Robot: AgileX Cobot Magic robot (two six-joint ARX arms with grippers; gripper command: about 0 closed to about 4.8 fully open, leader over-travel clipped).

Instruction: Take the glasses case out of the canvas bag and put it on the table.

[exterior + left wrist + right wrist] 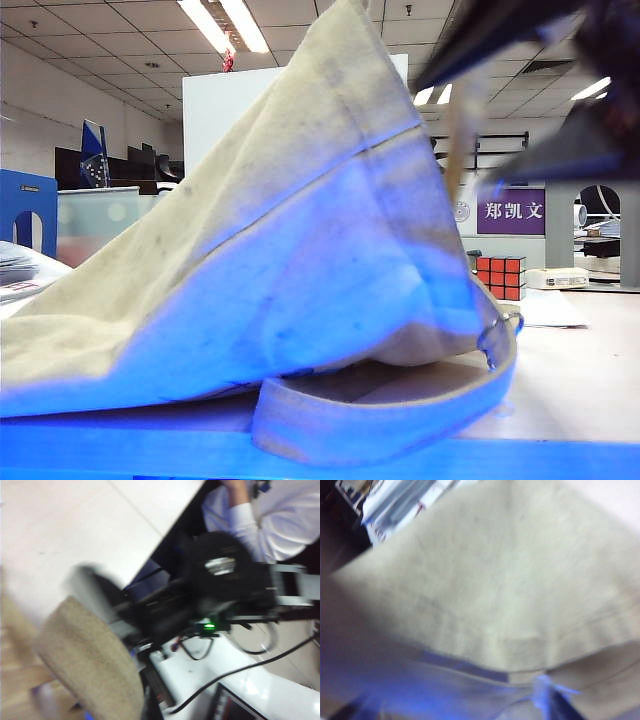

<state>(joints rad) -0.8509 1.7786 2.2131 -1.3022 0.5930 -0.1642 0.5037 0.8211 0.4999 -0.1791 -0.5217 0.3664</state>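
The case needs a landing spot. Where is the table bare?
The pale beige table is bare right of the cream canvas bag, in front of the red Rubik's cube and the white paper sheet. The bag crowds the left and middle.

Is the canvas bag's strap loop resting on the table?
Touching. The exterior view shows the canvas bag's strap loop resting on its edge on the table, with its front part hanging past the table's front edge.
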